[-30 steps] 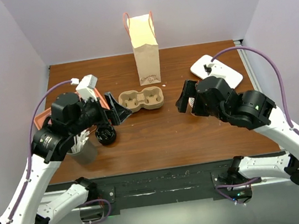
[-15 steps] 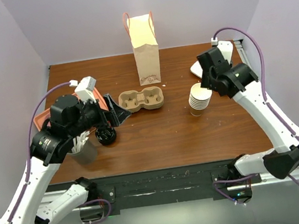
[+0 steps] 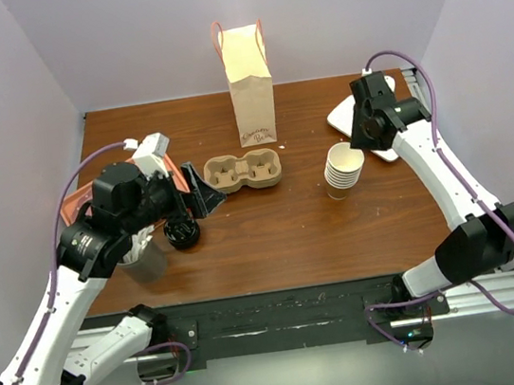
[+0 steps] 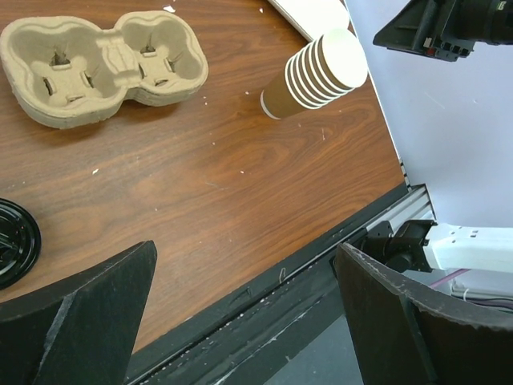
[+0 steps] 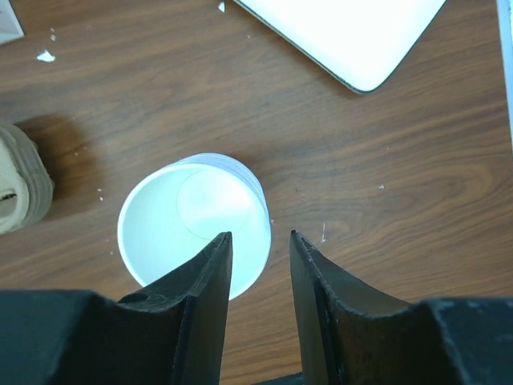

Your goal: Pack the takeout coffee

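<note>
Right claw [image 5: 258, 237] now higher over cup stack [image 5: 180, 228]

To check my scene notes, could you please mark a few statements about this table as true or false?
The stack of lidless cream paper cups stands upright on the wooden table. True.
The moulded brown cardboard two-cup carrier holds a cup. False: both wells are empty.
The left gripper is wide open and holds nothing. True.
The tan paper bag lies flat on its side. False: it stands upright at the back of the table.
The round black plastic lid sits on the cup stack. False: it lies on the table, and the top cup is open.
</note>
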Robot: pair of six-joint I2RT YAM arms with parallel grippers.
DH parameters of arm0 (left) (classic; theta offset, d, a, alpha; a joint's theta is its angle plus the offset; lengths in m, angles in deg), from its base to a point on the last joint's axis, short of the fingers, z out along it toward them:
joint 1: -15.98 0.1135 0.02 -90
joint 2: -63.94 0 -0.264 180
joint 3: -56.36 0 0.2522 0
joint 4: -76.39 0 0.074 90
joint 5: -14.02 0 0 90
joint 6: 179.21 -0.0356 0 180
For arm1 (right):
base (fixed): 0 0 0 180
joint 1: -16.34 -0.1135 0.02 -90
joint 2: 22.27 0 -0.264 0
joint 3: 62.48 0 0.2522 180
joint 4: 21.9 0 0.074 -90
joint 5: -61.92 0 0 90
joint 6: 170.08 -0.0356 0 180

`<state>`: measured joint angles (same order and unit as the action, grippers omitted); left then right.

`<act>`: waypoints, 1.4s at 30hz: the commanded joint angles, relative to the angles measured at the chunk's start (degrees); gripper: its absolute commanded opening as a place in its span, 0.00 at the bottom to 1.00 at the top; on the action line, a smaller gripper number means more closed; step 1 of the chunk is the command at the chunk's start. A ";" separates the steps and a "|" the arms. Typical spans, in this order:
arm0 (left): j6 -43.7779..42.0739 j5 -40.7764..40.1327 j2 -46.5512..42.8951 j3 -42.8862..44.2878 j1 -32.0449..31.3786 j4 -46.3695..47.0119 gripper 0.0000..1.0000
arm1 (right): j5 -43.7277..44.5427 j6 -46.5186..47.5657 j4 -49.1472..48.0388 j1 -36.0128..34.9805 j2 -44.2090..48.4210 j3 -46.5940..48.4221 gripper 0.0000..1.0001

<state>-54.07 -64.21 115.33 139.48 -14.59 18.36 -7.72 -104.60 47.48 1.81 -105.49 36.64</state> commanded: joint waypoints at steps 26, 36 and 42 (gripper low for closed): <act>-0.15 0.97 1.60 -1.16 -0.90 1.73 0.98 | -7.62 4.74 -5.08 3.63 -1.24 -6.00 0.17; -0.42 1.15 2.30 -1.42 -1.07 1.64 0.98 | -6.03 3.60 -3.23 3.63 -1.24 -2.57 0.10; -0.68 1.06 2.74 -1.07 -1.34 1.73 0.98 | -5.95 3.07 -3.06 3.71 -0.28 -0.73 0.06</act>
<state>-54.10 -63.79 117.96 138.56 -15.35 18.43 -15.13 -101.06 44.66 5.16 -107.29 32.10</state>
